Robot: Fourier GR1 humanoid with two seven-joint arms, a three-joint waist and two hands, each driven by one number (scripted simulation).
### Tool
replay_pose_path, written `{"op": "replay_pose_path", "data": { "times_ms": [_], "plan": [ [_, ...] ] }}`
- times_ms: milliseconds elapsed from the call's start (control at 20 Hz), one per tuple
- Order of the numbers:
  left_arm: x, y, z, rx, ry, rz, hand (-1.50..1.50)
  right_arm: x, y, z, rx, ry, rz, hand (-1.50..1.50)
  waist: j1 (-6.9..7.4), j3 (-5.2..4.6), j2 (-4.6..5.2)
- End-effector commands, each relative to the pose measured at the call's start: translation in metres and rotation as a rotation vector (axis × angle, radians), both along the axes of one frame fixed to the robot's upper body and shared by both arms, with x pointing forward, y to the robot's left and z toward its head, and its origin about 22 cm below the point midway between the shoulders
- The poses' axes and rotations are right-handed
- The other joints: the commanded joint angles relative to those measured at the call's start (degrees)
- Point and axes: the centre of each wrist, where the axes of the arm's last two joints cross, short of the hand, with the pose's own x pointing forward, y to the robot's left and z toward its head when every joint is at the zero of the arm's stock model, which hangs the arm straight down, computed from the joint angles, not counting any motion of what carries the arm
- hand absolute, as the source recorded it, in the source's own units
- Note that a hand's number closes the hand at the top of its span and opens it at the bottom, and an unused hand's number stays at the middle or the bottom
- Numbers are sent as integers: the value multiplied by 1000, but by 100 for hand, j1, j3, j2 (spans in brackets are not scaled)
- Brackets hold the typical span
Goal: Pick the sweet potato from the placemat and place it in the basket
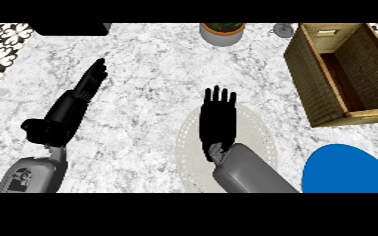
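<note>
Heads up: you can't see the sweet potato anywhere in the head view. The right hand [218, 117] lies flat over the placemat [257, 130], palm down, fingers straight and together, pointing away from the robot. Nothing shows curled or pinched in it. My read is that the potato sits under that palm, hidden. I can't confirm this, and I can't tell its long axis.

The relation that matters is hand over mat, with the basket [301, 75] to the right and further from the robot. It's clearly apart from the mat, with bare counter between them. The basket's long side runs roughly away from the robot and the opening faces up, so the carry looks like a diagonal, forward and right.

The right arm is the obvious choice. It's on the mat already and on the basket's side. The left hand [92, 80] rests well to the left, open with fingers straight, far from both the mat and the basket. Leave it there.

1 thing to watch: a blue object [343, 172] sits just right of the mat, near the forearm. Keep the elbow clear of it when you swing toward the basket.
</note>
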Motion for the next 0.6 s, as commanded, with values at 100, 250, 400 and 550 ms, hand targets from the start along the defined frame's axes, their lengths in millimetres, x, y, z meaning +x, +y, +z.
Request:
{"op": "replay_pose_path", "data": {
  "times_ms": [100,250,400,550],
  "plan": [
    [0,4,-4,-16,18,1,0,-2,-6,-15,-65,36,-72,-150,-24,0,0],
    [-5,21,-5,-4,4,-24,0,-1,-3,-30,-72,26,-106,-150,14,0,4],
    [3,2,4,3,8,-11,0,14,-13,-29,-71,33,-97,-150,-11,1,5],
    [5,18,-13,-10,9,-8,0,-2,-11,-53,-121,63,-123,-150,-1,-1,14]
  ]
}}
